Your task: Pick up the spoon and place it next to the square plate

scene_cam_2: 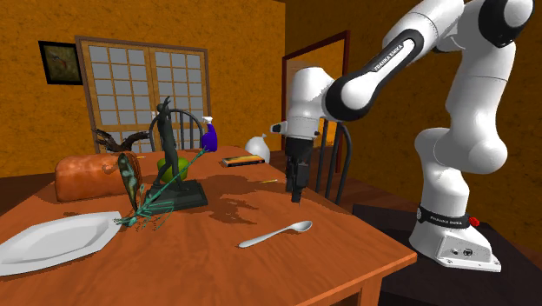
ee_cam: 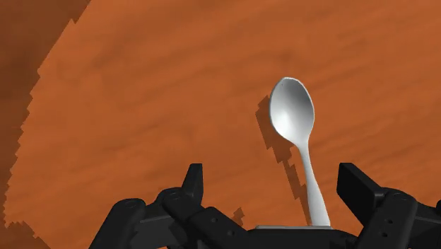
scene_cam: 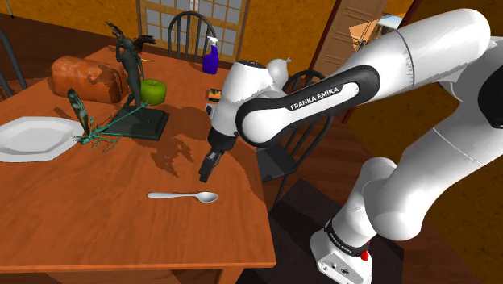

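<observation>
The black tool (scene_cam: pixel 205 171) hangs fingers apart above the pale grey spoon (scene_cam: pixel 184 195) lying on the reddish-brown wooden worktop (scene_cam: pixel 97 218).

Just below the gripper (ee_cam: pixel 273 175), whose fingers were matt black, the spoon (ee_cam: pixel 293 113) looked like smooth pale-grey metal with a soft sheen. The table (scene_cam: pixel 81 218) under it showed reddish-brown wood grain, smooth and only faintly shiny. The arm (scene_cam: pixel 435 89) behind the gripper wore glossy white shells. Far beyond the fingertips, the plate (scene_cam: pixel 32 137) looked smooth, glossy white.
</observation>
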